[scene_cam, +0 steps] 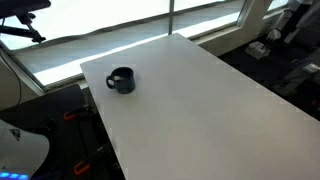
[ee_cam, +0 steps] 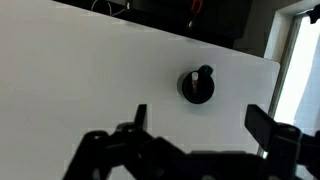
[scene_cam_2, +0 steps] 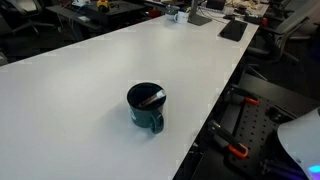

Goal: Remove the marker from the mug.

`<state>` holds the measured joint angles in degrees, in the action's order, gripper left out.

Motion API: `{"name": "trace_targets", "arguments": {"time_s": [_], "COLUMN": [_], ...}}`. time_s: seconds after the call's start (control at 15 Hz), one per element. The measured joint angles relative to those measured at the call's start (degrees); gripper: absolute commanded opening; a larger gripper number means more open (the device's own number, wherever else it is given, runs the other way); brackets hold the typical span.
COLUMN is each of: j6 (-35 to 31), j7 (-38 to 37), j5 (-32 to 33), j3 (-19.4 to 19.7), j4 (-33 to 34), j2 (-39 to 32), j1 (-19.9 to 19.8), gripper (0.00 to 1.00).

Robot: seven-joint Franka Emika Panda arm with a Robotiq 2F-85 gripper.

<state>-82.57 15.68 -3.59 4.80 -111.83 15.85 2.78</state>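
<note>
A white table (scene_cam: 220, 110) sits by bright windows (scene_cam: 120, 25), perhaps a keyboard (scene_cam_2: 233, 30) at its far end.

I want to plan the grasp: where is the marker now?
In an exterior view the marker lies inside the mug, across its opening; the mug stands on the white table, near its edge.

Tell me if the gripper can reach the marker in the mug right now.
Probably yes: the marker lies exposed in the open mug, nothing stands over it, and the gripper hangs above with jaws apart.
</note>
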Motion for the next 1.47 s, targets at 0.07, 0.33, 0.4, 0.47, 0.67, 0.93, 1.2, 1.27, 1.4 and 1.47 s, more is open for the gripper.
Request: {"name": "trace_targets", "arguments": {"time_s": [0.07, 0.33, 0.4, 0.47, 0.67, 0.93, 1.2, 1.27, 1.4, 1.47], "j6": [0.00, -0.10, -0.30, -1.05, -5.53, -8.74, -5.73, -3.91, -0.23, 1.40], "j7": [0.00, 0.00, 0.00, 0.00, 1.32, 3.51, 6.60, 7.42, 8.49, 8.87], "j5": [0.00, 0.05, 0.12, 0.29, 1.14, 1.14, -0.67, -1.11, -1.39, -1.39], "j3": [0.00, -0.01, -0.01, -0.01, -0.04, -1.36, -4.35, -4.99, -6.01, -6.43], "j4": [0.00, 0.00, 0.01, 0.01, 0.04, 0.23, 1.03, 1.64, 3.10, 3.81], "j2": [0.00, -0.01, -0.17, -0.66, -4.38, -10.77, -15.19, -16.15, -18.10, -19.06], "j1": [0.00, -0.10, -0.16, -0.21, -0.24, -0.18, 0.24, 0.36, 0.53, 0.60], "gripper": [1.00, 1.00, 1.00, 1.00, 1.00, 1.00, 1.00, 1.00, 1.00, 1.00]}}
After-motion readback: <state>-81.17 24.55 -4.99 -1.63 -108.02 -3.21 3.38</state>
